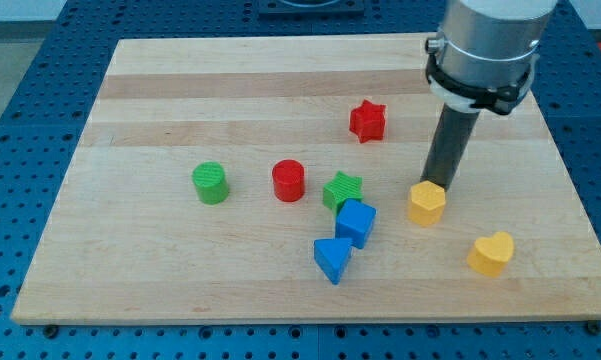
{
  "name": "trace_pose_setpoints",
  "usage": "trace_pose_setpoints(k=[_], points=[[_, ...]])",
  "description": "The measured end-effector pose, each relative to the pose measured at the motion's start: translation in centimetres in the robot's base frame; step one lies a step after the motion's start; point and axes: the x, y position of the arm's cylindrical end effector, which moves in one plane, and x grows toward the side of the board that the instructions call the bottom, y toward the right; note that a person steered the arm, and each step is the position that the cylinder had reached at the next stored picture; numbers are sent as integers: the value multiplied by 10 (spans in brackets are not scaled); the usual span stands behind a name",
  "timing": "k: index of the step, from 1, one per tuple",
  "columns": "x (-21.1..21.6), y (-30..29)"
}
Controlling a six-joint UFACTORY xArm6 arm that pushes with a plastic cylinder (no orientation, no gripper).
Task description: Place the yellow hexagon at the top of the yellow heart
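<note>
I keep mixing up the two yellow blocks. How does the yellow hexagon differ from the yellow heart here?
The yellow hexagon has flat facets; the yellow heart has two rounded lobes. The hexagon sits further toward the view's top and left, while the heart lies nearer the board's bottom right. My tip stands right at the hexagon's upper edge, apparently touching it; the heart is apart from it, untouched. Both share the same yellow colour and similar size.

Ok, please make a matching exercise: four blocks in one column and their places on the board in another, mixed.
Blocks:
1. yellow hexagon
2. yellow heart
3. green cylinder
4. red star

Places:
A. farthest to the view's left
B. nearest the view's top
C. right at my tip
D. nearest the view's bottom right corner

Pairs: 1-C, 2-D, 3-A, 4-B
</note>
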Motion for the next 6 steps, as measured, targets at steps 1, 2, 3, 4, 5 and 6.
trace_pose_setpoints(k=[1, 2, 3, 4, 5, 6], points=[[5, -33], [7, -44], [8, -65], [23, -81], [50, -64], [52, -54]])
